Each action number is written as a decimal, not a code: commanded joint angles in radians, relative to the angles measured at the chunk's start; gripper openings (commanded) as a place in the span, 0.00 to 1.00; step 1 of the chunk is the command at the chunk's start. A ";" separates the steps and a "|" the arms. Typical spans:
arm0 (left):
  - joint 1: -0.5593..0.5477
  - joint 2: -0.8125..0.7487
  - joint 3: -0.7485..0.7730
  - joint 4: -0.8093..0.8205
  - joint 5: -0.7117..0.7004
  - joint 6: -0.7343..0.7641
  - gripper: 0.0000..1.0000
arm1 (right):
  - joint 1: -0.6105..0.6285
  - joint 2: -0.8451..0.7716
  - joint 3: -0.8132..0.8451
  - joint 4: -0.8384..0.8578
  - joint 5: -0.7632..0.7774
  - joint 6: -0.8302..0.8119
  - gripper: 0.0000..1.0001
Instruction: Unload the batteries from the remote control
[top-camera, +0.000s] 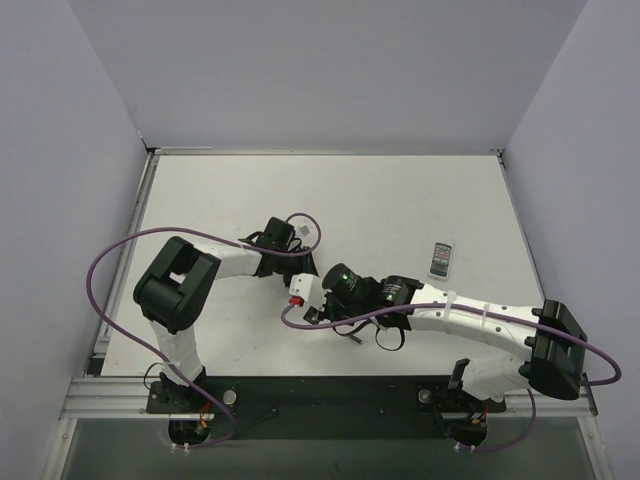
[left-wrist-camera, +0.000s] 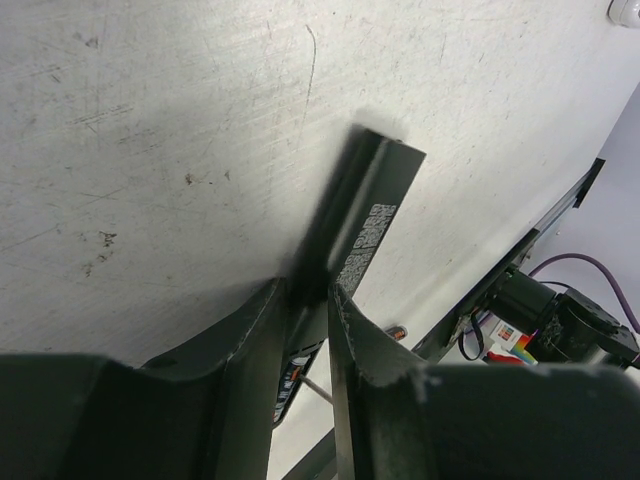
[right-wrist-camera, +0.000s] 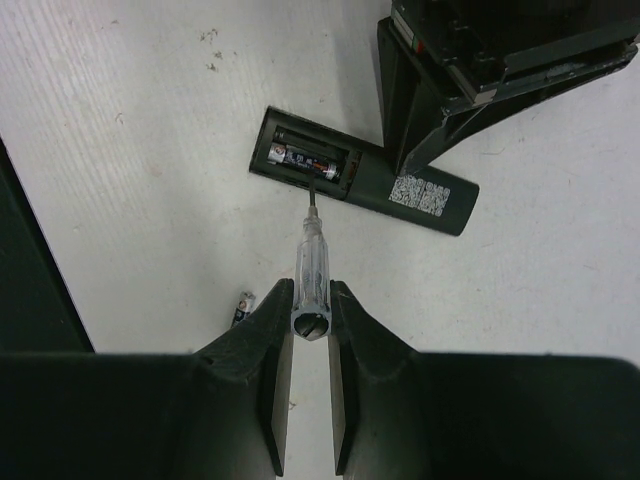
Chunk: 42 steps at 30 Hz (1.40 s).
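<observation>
The black remote control (right-wrist-camera: 400, 190) lies back-up on the table with its battery bay open. One battery (right-wrist-camera: 305, 158) sits in the bay. Another battery (right-wrist-camera: 243, 307) lies loose on the table, left of my right fingers. My right gripper (right-wrist-camera: 310, 300) is shut on a pale translucent screwdriver (right-wrist-camera: 311, 262), whose metal tip reaches into the bay. My left gripper (left-wrist-camera: 310, 295) is shut on the remote (left-wrist-camera: 365, 215) near its labelled end. The loose battery also shows in the left wrist view (left-wrist-camera: 397, 329). In the top view both grippers meet at mid-table, left (top-camera: 298, 264) and right (top-camera: 312, 314).
A white-edged remote-like device with a dark button face lies on the table behind the right arm. Purple cables loop from both arms. Grey walls close the table at the back and sides. The dark base rail (top-camera: 330, 395) runs along the near edge.
</observation>
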<state>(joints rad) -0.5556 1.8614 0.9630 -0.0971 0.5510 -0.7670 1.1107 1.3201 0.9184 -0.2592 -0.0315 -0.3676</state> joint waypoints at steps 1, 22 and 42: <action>-0.013 0.010 -0.036 -0.026 -0.025 0.014 0.34 | -0.009 0.076 0.010 -0.075 0.068 0.013 0.00; -0.013 -0.114 -0.014 -0.211 -0.210 0.092 0.34 | -0.045 0.005 -0.078 -0.084 0.110 0.117 0.00; -0.104 -0.203 -0.072 -0.217 -0.198 0.057 0.31 | -0.192 -0.156 -0.085 -0.144 0.208 0.246 0.00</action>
<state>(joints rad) -0.6064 1.6920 0.9184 -0.3546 0.2996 -0.6754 0.9356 1.2110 0.8246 -0.3668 0.0841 -0.1967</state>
